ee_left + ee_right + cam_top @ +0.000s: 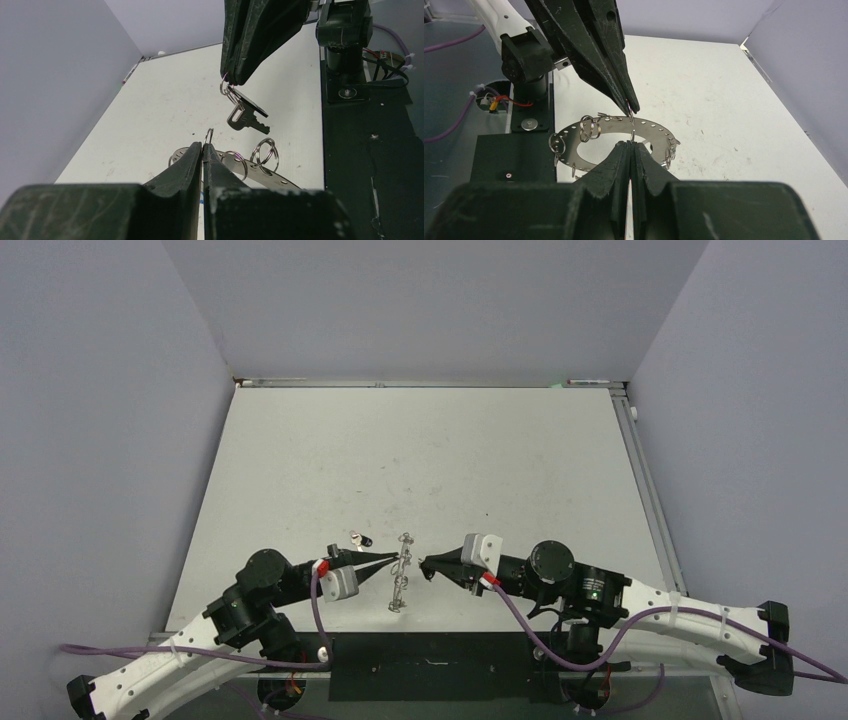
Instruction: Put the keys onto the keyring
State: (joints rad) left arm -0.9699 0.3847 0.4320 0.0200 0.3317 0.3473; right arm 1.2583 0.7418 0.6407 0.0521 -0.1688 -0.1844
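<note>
My left gripper (396, 560) is shut on one wire loop (208, 135) of the keyring (260, 172), a wide flat silver ring with several loops, and holds it up edge-on in the top view (401, 580). My right gripper (424, 565) faces it, tips close together. It is shut on a small split ring from which a black-headed key (244, 114) hangs, just above the keyring. In the right wrist view my right gripper (630, 144) sits in front of the keyring (574, 150), with the left gripper (634, 107) above it. Another key (360, 538) with a black head lies on the table beside the left gripper.
A black base plate (430, 665) runs along the table's near edge between the arm mounts and shows in the left wrist view (370, 150) and the right wrist view (509, 155). Grey walls enclose the white table (420, 460) on three sides.
</note>
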